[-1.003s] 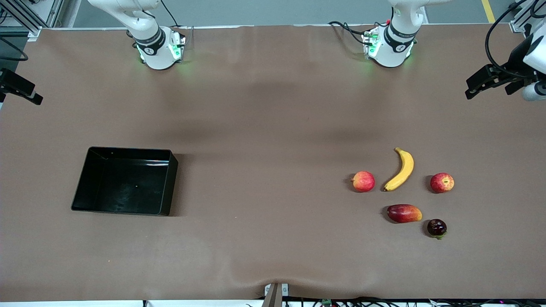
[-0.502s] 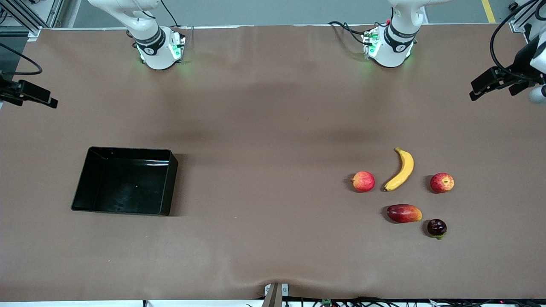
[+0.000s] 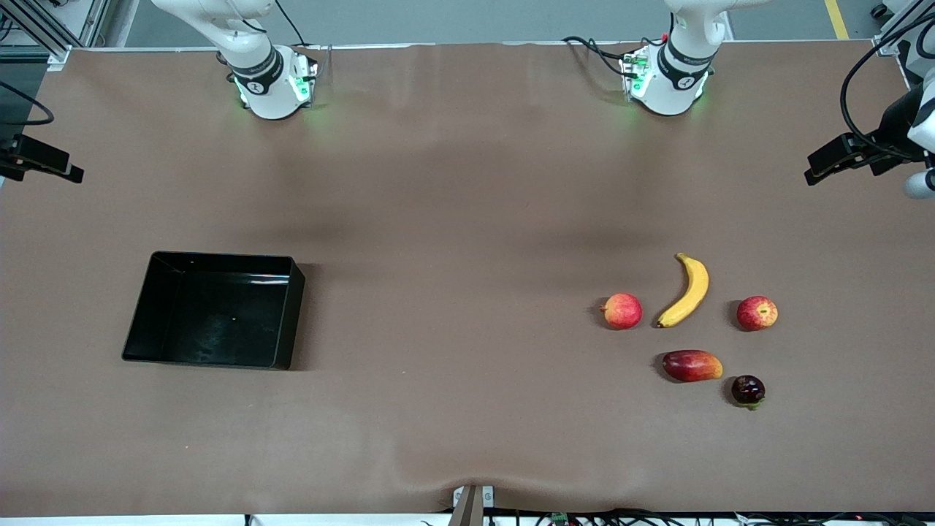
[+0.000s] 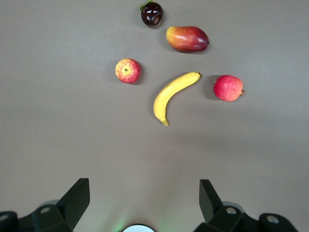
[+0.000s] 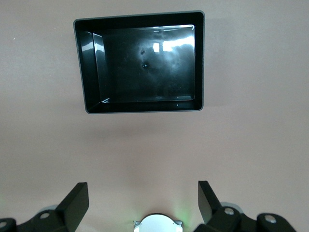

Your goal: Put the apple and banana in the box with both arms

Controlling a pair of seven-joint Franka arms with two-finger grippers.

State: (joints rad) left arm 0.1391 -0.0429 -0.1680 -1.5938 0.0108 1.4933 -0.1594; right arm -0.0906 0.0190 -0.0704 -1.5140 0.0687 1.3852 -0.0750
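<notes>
Both grippers — left gripper (image 4: 140, 203), right gripper (image 5: 140, 203) — hovered, fingers spread, empty: above banana (image 4: 173, 95) and apple (image 4: 128, 70); above box (image 5: 200, 58).

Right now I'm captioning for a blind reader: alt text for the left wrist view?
Five fruits lie apart on brown table: banana in the middle, apple, pink-red fruit, mango-like fruit, dark fruit. The open left pincer hangs above, holding nothing.

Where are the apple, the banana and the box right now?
apple (image 3: 757, 313), front view, middle of its red skin.
banana (image 3: 688, 292), front view, middle of its curved body.
box (image 3: 296, 277), front view, corner of its rim.
</notes>
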